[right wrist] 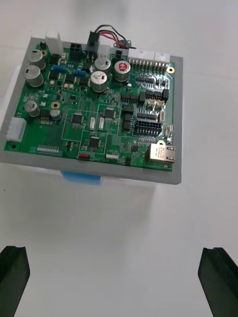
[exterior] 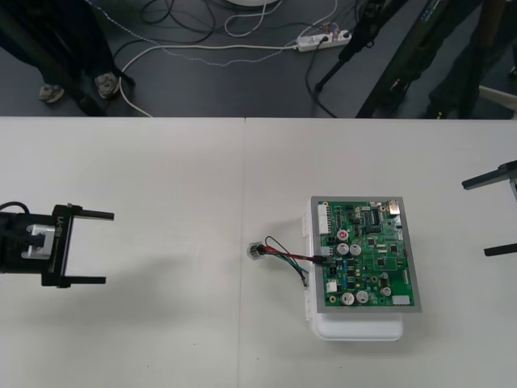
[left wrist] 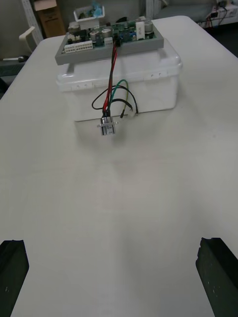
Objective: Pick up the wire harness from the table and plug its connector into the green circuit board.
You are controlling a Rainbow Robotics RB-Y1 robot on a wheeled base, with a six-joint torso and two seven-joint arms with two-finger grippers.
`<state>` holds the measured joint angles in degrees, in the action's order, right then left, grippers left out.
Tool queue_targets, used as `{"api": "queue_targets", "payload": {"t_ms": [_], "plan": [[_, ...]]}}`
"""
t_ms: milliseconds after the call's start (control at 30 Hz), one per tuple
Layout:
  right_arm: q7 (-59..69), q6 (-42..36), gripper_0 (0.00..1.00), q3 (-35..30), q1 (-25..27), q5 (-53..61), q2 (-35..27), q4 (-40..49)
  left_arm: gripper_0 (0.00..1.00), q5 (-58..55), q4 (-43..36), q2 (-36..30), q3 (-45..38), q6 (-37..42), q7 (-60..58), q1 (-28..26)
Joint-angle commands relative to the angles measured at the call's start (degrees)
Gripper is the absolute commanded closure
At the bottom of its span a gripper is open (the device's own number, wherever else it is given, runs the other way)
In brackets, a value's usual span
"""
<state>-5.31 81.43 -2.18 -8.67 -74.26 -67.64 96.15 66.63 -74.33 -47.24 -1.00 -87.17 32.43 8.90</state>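
Beside board's left edge, wire harness point(exterior: 287, 257) lying slack: plug point(right wrist: 92, 39) apparently sitting seated in green circuit board point(exterior: 367, 259), socket point(exterior: 255, 251) resting on desk point(exterior: 161, 339). Left gripper point(exterior: 109, 248) and right gripper point(exterior: 477, 218) moving at own sides, jaws standing apart, gripping nothing, leaving board clear.

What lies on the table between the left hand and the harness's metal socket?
Nothing visible: only bare table separates the open left hand from the socket, which rests beside the white base, its wires running up to the green circuit board.

Harness plug point(right wrist: 93, 39) in green board point(exterior: 367, 255) — round metal socket point(exterior: 256, 250) near white base point(exterior: 359, 327)
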Motion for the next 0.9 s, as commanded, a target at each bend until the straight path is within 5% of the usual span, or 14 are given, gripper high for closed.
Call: {"api": "queue_targets", "payload": {"t_ms": [33,900], "plan": [[-2.60,3.38,0.00,-5.11,-1.43,0.96,-3.55,-1.32,0.00,-2.65,-4.95,-6.20,-3.40,-2.83,-3.16,-4.07],[-1.37,8.57,0.00,-13.99,0.15,6.40,-3.55,-6.51,0.00,-16.01,-15.41,-21.23,-9.37,-2.83,-7.73,-11.10]]}}
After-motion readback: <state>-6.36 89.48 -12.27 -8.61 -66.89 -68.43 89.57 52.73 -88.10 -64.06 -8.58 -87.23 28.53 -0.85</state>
